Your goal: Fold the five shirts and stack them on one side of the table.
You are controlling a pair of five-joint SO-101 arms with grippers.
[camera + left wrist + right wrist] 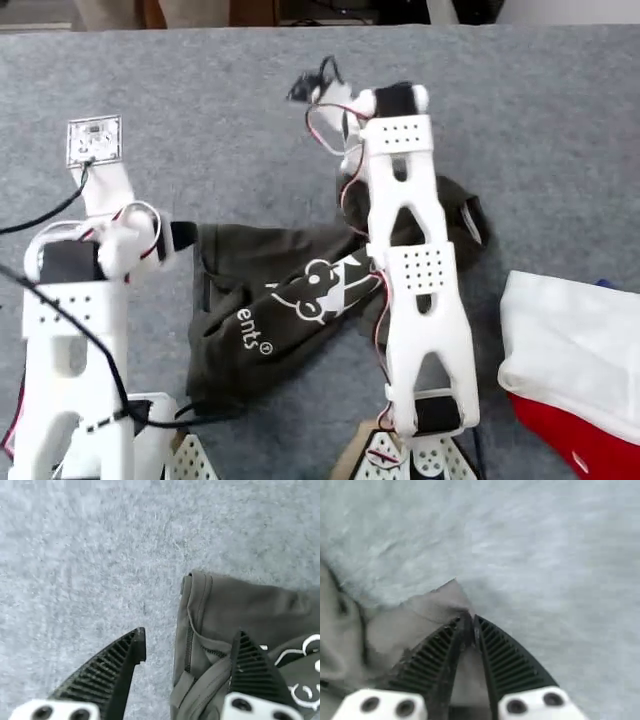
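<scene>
Left gripper (191, 632) is released, its jaws spread wide at the 9 o'clock edge of the dark shirt (270, 300). In the left wrist view one finger (115, 670) hangs over bare desk (200, 90) and the other (252, 667) over the shirt's cloth, so the stitched edge of the shirt runs between them. Whether either fingertip touches the cloth cannot be told.

Right gripper (471, 620) is clenched on a corner of the same dark shirt. Its right wrist view shows the two ribbed fingers closed tip to tip, with a fold of the cloth pinched between them and grey desk beyond. In the high view the right arm stretches from 6 o'clock toward 12 o'clock across the shirt, covering its 1 o'clock part.

The dark shirt lies crumpled and unfolded near the middle of the desk, a little toward 6 o'clock. A white printed figure and white lettering face up, and the cloth is bunched into ridges.

At 4 o'clock on the desk, well apart from the dark shirt, a white shirt (570, 330) lies folded. A red shirt (565, 430) lies against its 6 o'clock side, and both are cut off by the picture's edge.
</scene>
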